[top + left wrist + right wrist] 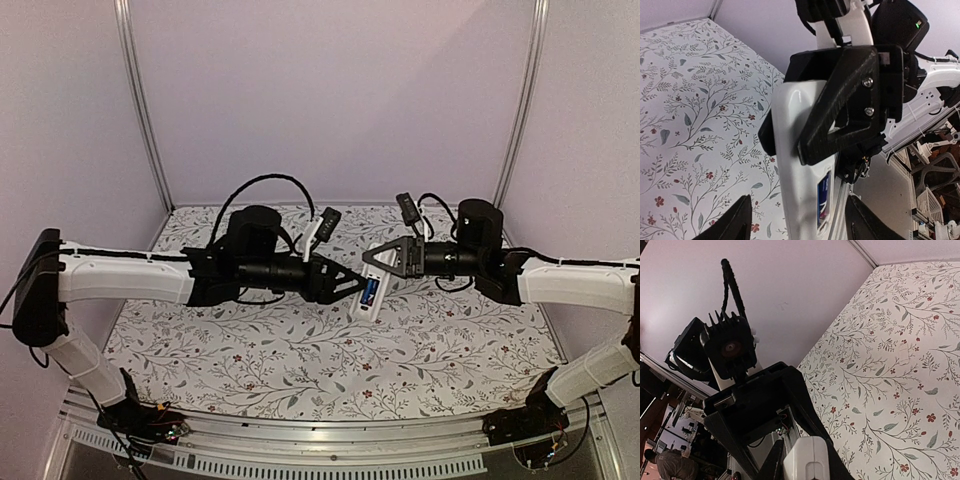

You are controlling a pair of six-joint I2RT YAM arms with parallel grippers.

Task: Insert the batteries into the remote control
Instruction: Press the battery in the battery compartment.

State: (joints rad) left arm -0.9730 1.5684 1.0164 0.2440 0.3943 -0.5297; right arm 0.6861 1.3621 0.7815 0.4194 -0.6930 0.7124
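Nearest the left wrist lens, two dark fingers (pixel 735 222) of the left hand (pixel 800 225) are seen spread wide at the bottom edge, released, with nothing gripped. Between them, apparently touched by neither, the white remote control (pixel 792 192) is presented end-on and runs away from the lens. It is clenched further along by the right hand (pixel 786 146), with one black triangular finger laid across its upper face and the other pressed against its back. A blue battery (pixel 824 200) is seated in the recessed bay, just below the right hand's front finger. Little of the bay is covered by that finger.

From the right wrist, only the rounded white end of the remote control is shown, low between that hand's own fingers. The bay and the blue battery are hidden there. Straight ahead of the right hand, the left arm's camera block (pixel 730 347) and its black cable (pixel 732 285) are faced, with a pale wall (pixel 805 285) behind.

From above, both hands are seen brought together over the middle of the flower-patterned worktop (pixel 250 370). The remote control is held tilted off the surface, at the left hand's fingertips and under the right hand's.
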